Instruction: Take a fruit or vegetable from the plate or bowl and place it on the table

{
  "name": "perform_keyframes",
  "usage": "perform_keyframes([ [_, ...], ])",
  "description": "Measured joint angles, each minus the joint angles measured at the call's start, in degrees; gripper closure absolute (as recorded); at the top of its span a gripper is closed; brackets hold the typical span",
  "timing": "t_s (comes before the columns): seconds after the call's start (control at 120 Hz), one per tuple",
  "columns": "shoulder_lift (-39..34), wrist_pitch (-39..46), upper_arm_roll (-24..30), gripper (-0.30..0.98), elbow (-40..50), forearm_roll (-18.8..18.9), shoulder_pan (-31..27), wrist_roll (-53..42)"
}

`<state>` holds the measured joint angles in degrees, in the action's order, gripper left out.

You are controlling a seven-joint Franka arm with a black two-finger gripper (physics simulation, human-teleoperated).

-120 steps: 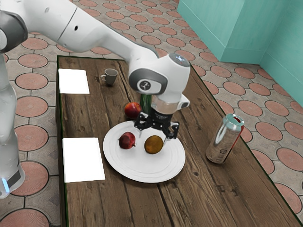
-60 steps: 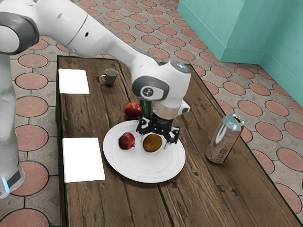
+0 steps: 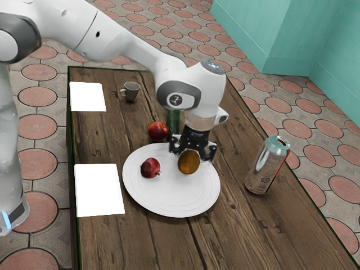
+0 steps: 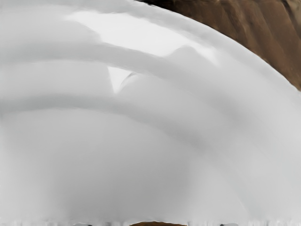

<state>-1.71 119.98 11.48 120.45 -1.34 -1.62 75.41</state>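
My gripper is over the far part of the white plate, shut on the brown-orange fruit. The fruit hangs just above the plate, hiding part of the fingertips. A dark red fruit rests on the plate toward the exterior view's left. In the wrist view, a brown sliver of the held fruit shows at the lower edge, with the white plate beneath my hand.
Beyond the plate, a red fruit and a green vegetable lie on the wooden table. A can stands toward the exterior view's right. Farther off are a grey cup and white sheets.
The brown-orange fruit has shifted up from the plate and slightly toward the exterior view's right, moving along with my gripper. The dark red fruit has stayed about where it was.
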Motion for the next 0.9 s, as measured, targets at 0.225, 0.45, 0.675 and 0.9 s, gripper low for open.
perform_keyframes([
  [0.225,-3.9,-1.2,-2.4,0.41,-2.5,0.2,1.4,0.6],
  [0.45,-3.5,-2.6,-4.8,0.49,-4.0,-0.1,-6.6,-0.9],
  [0.675,2.2,-7.9,-8.2,0.49,-16.9,1.7,-6.6,-4.2],
  [0.9,2.2,-10.1,-11.1,0.13,-17.1,0.3,-7.8,-7.3],
])
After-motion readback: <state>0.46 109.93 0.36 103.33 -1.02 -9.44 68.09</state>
